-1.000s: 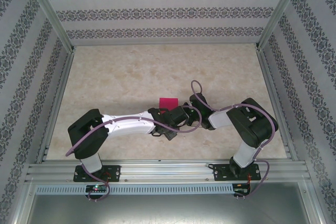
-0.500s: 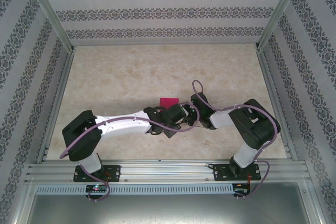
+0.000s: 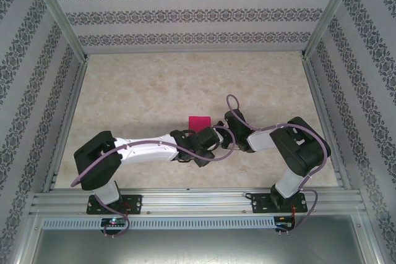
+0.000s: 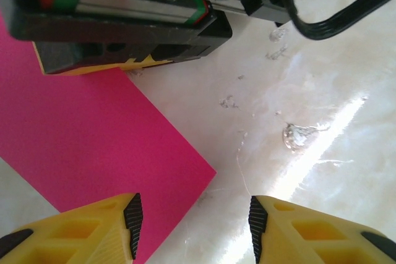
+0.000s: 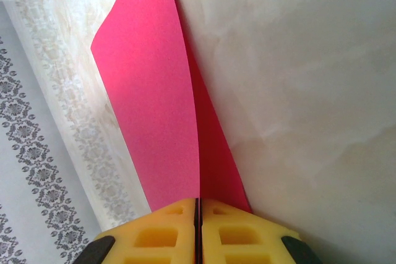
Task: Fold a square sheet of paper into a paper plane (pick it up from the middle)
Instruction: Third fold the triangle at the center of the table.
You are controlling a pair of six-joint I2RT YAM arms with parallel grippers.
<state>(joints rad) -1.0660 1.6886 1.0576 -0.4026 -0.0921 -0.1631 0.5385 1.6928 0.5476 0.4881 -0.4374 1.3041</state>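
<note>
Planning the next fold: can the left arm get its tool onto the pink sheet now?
Probably yes: the left tool stands open over a corner of the pink sheet, nothing between; the right tool pinches another edge.

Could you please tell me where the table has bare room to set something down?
Free: the table from the pink sheet to the back wall, and its left side. Crowded: the middle, where both arms meet at the sheet.

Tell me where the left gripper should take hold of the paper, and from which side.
Probably the free corner of the paper nearest the open left gripper, coming from the side opposite the right gripper, which is shut on the other edge. That corner lies flat on the table, so slide one finger under, low.
</note>
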